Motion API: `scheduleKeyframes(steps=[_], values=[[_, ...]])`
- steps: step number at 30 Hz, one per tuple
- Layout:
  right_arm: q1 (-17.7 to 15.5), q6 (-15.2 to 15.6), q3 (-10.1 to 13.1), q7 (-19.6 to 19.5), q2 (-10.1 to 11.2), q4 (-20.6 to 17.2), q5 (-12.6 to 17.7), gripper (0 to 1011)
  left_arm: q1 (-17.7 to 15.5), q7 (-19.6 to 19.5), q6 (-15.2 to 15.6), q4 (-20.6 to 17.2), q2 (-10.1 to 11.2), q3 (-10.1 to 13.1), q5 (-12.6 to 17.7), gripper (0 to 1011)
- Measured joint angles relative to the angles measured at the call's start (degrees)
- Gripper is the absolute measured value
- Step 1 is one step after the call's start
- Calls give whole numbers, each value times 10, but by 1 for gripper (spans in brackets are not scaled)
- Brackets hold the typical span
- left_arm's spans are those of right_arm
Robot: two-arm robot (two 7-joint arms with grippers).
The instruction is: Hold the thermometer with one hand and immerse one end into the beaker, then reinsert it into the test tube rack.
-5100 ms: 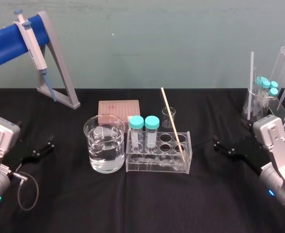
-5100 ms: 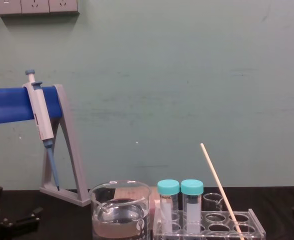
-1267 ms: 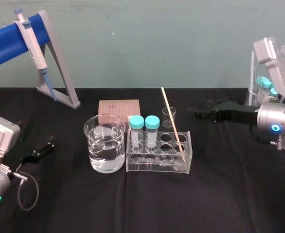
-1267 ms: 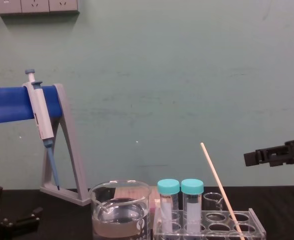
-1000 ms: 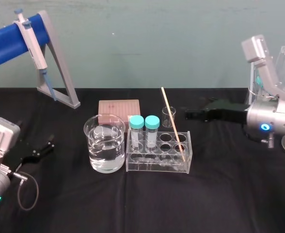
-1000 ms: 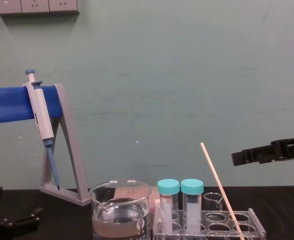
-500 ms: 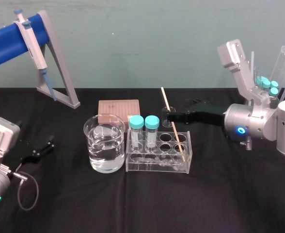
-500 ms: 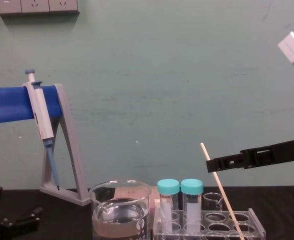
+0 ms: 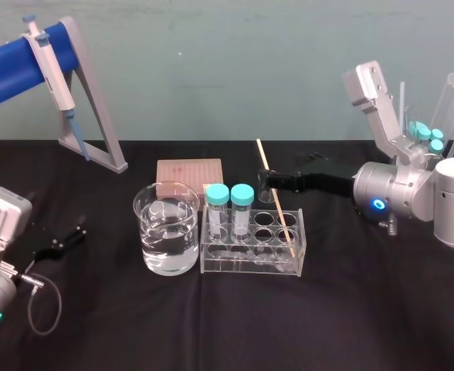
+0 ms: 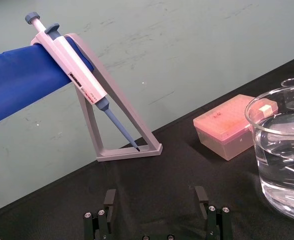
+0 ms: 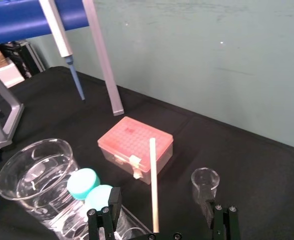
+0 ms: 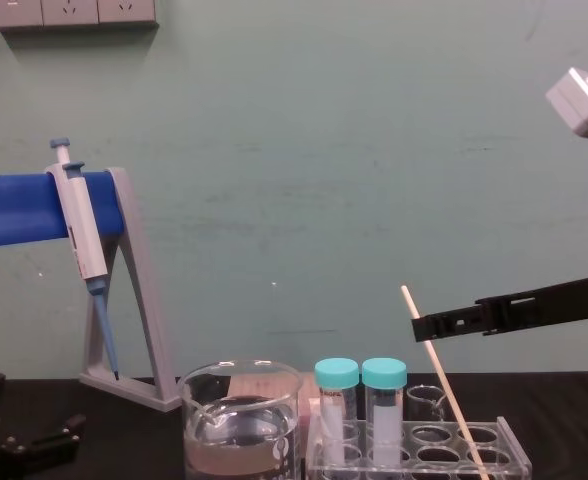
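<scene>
Thermometer (image 11: 153, 185), lower end behind right end effector (image 11: 161, 201)

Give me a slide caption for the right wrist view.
Open right hand frames the leaning thermometer; the water-filled beaker stands alongside.

— Any lettering or numbers you can read?
— None. The pipette (image 10: 73, 67) carries a dark label strip and the teal-capped tubes (image 12: 336, 420) bear tiny print, but both are too small to make out.
</scene>
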Motion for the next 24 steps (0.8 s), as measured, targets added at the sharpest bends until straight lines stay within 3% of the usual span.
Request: scheduleKeyframes(steps=[24], values=[[30,1,-1,14,-37,66,-45,1003,0,0,0,0,0,0,0,1004]])
